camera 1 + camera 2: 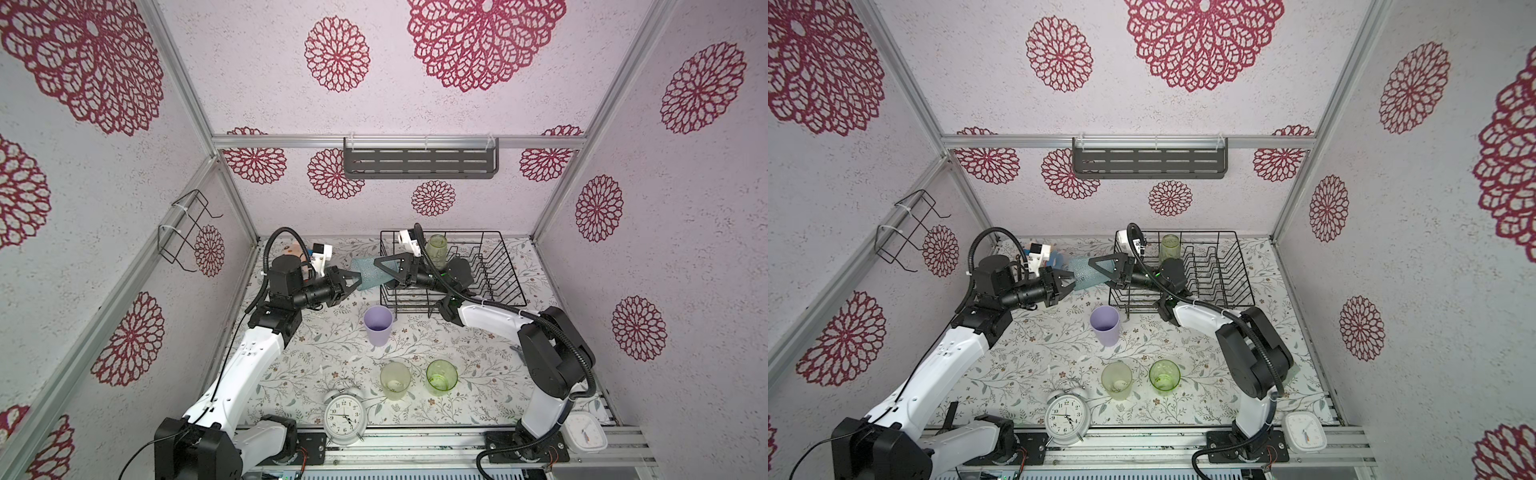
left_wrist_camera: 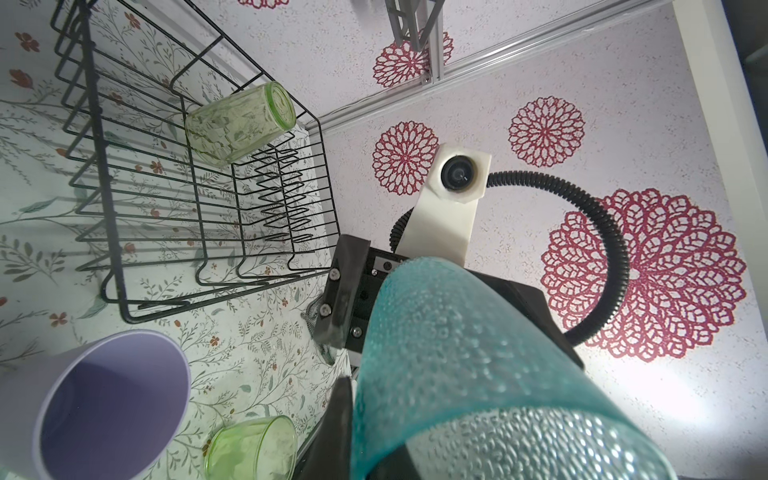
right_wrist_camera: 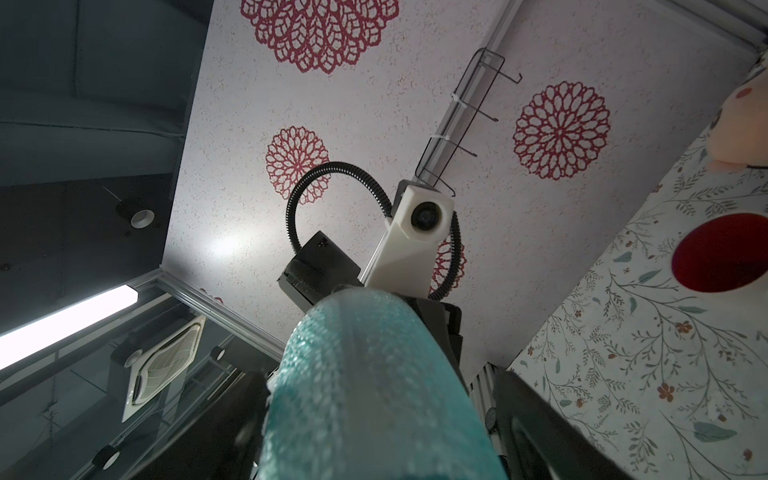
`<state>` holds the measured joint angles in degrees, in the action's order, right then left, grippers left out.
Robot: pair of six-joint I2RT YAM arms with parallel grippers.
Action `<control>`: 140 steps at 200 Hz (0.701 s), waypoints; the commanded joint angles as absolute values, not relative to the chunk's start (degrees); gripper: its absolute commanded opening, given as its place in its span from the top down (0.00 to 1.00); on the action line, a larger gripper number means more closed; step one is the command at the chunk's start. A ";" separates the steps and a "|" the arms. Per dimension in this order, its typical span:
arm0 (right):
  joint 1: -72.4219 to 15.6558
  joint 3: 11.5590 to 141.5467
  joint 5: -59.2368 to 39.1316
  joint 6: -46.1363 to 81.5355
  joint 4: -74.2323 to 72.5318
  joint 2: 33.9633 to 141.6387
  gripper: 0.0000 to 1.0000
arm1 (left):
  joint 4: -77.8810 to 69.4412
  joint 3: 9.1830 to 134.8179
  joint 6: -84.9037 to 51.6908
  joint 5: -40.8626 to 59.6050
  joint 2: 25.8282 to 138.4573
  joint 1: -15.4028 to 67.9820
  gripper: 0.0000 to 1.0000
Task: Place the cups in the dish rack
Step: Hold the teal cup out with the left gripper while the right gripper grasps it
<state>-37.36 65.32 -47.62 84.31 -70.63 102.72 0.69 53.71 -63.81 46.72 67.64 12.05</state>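
Currently the translucent light-blue cup [image 1: 365, 271] is held in mid-air just beside the dish rack [image 1: 465, 232], its long axis spanning both arms, pinched by the closed left gripper [image 1: 356, 283] and loosely straddled by the spread right gripper [image 1: 382, 272], which is nearer the rack.

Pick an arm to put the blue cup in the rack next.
Right, probably. The right gripper straddles the blue cup with jaws open, and its arm lies across the dish rack. The left gripper is shut on the cup but sits on the side away from the rack.
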 commanded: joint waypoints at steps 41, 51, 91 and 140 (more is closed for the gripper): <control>-39.02 67.40 -46.14 86.40 -77.09 104.13 0.14 | -0.62 53.35 -63.48 45.35 69.05 11.86 1.00; -39.10 67.50 -46.07 86.40 -77.15 104.21 0.16 | -0.55 53.35 -63.38 45.48 69.25 11.87 1.00; -39.11 67.81 -45.98 86.22 -77.01 104.55 0.25 | -0.14 53.35 -62.67 45.87 69.69 11.78 0.97; -39.03 68.46 -45.35 87.84 -78.19 105.55 0.31 | 0.26 53.17 -62.69 46.05 70.09 11.25 0.82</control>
